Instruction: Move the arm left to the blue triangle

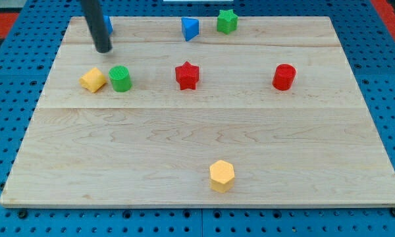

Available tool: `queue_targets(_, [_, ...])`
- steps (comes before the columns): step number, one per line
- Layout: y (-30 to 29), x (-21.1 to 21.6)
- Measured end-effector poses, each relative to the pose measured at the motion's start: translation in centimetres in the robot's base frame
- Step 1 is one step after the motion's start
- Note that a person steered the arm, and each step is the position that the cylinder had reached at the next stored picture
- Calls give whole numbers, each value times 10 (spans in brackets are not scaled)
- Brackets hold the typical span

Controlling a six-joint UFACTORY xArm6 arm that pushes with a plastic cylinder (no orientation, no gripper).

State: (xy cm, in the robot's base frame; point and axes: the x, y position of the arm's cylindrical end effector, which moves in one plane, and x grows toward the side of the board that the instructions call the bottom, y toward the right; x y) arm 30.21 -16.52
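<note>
The board (204, 141) is pale, matt wood with visible grain; the blue triangle (190, 29) looks like smooth plastic.

Bare board lies between my tip (103, 48) and blue triangle (190, 29).

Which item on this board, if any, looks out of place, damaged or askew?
Nothing stands out. All blocks sit flat and intact on the wooden board. One blue block is mostly hidden behind my tip, so its shape is unclear.

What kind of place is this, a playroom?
More likely a robot test bench: a wooden board sits on a blue pegboard table, with small blocks like the red star, and my tip stands nearby.
</note>
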Motion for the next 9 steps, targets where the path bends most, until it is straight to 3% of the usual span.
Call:
queue_targets(1, [70,-4])
queue_targets(2, [178,-7])
queue_targets(3, [284,-51])
queue_targets(4, [330,-61])
queue_targets(6, [322,-22])
queue_targets(9, [179,17])
